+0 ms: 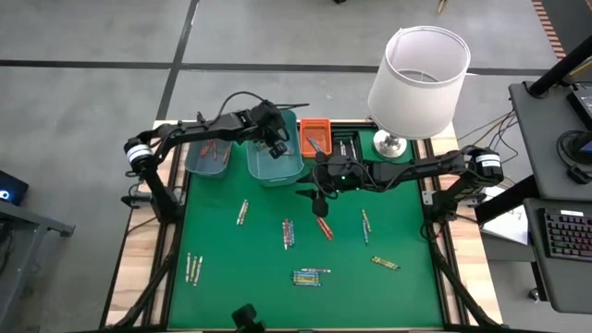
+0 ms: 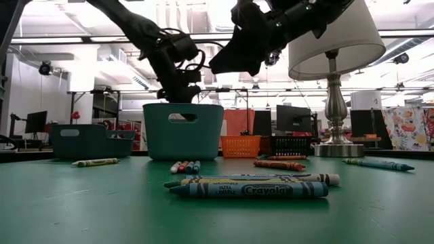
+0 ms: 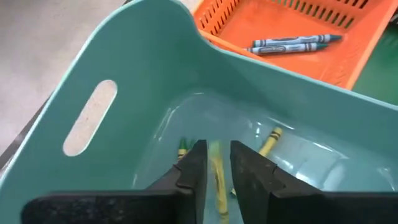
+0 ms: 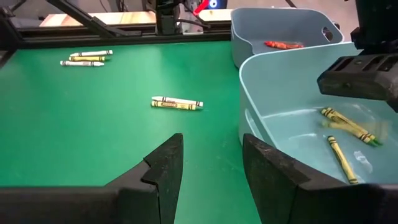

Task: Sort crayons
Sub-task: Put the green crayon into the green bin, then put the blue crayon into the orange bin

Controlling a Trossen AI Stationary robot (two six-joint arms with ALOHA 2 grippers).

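Two robot arms work over a green table (image 1: 222,268). The left gripper (image 3: 216,163) hangs inside a teal bin (image 3: 124,74), its fingers slightly parted with a yellow crayon (image 3: 217,180) seen between them; whether it is gripped cannot be told. Three more yellow crayons lie on the bin floor. The right gripper (image 4: 211,165) hovers above the mat, fingers spread and empty. Two teal bins, one orange basket (image 1: 314,137) and one black bin (image 1: 345,145) stand at the back beside one lamp (image 1: 418,72). Loose crayons (image 1: 311,276) lie scattered; the nearest blue crayon (image 2: 249,190) reads "Crayola".
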